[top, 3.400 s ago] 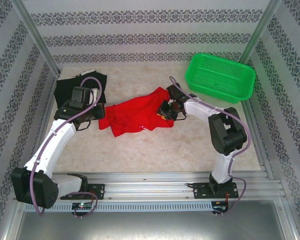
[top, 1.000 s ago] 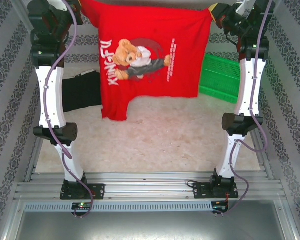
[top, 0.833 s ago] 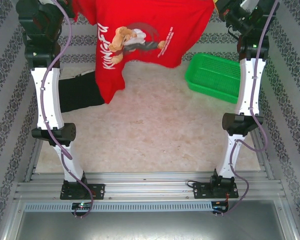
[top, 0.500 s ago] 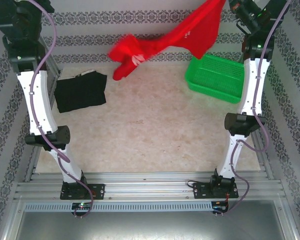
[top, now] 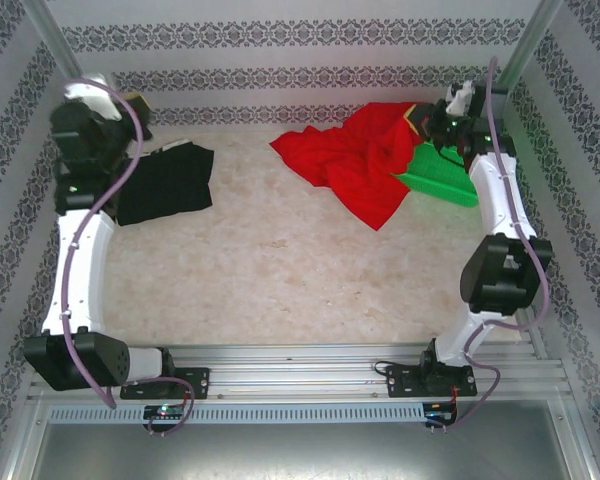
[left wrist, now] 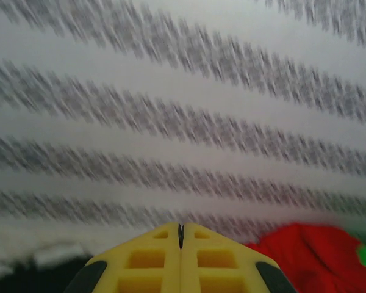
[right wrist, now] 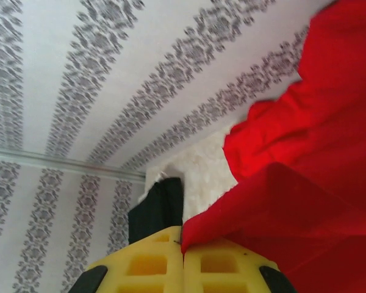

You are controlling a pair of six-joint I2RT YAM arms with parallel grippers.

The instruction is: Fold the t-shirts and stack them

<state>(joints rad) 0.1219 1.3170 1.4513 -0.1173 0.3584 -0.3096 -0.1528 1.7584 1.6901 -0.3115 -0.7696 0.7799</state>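
The right gripper point(right wrist: 183, 237) is seen with its yellow fingers point(right wrist: 146, 265) pressed together, and an edge of the red t-shirt point(right wrist: 305, 152) is caught between their tips. In the top view this gripper point(top: 432, 122) is held at the far right of the worktop point(top: 280, 270), just above the green basket point(top: 445, 185). The red t-shirt point(top: 355, 165) is spread from it in a crumpled heap. One end is draped over the near-left part of the basket and the rest is laid on the far middle of the worktop. The left gripper point(left wrist: 180, 231) is seen with its fingers point(left wrist: 140, 265) closed flat against each other, with nothing between them. It is pointed at the striped, patterned wall point(left wrist: 183, 122), which is blurred in the left wrist view. The left arm is raised at the far left, above the black t-shirt point(top: 170, 185). That shirt is laid as a flat, roughly squared bundle on the far left of the worktop, well apart from the red one. In the right wrist view a dark corner of the black t-shirt point(right wrist: 158, 207) is seen beyond the red cloth. No lettering can be read on either shirt as they lie.
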